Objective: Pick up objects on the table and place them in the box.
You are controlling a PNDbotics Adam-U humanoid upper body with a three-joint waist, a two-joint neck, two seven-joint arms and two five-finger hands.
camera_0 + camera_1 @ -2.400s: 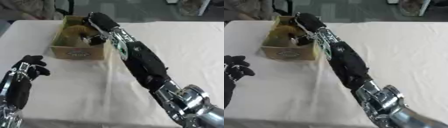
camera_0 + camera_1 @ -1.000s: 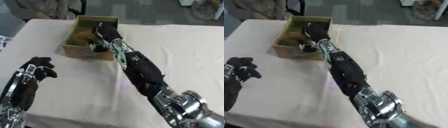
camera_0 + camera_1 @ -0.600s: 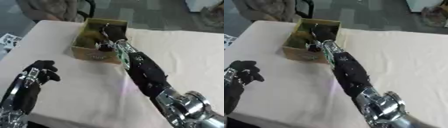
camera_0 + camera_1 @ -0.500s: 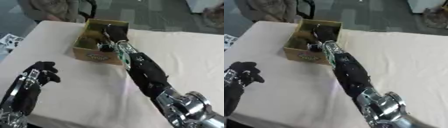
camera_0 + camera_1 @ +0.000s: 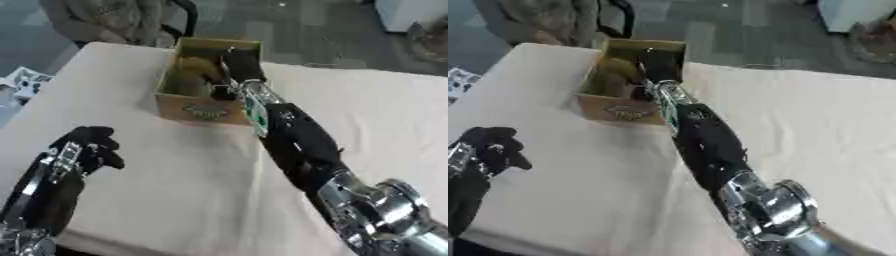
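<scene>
An open cardboard box (image 5: 199,108) stands near the far left part of the table. Brownish-yellow things (image 5: 190,75) lie inside it; I cannot make out what they are. My right arm stretches across the table, and my right hand (image 5: 241,64) is down inside the box, over its right half. Whether its fingers hold anything is hidden. My left hand (image 5: 85,148) hovers at the lower left above the cloth, well short of the box, its fingers curled and holding nothing.
A cream cloth (image 5: 175,180) covers the table, whose left edge runs close to my left hand. A chair with a grey-brown garment (image 5: 114,20) stands beyond the far edge. Something white (image 5: 23,81) lies off the table at the left.
The whole picture has shifted, so the camera has moved. My right hand has come down into the box. My left hand keeps its place at the lower left.
</scene>
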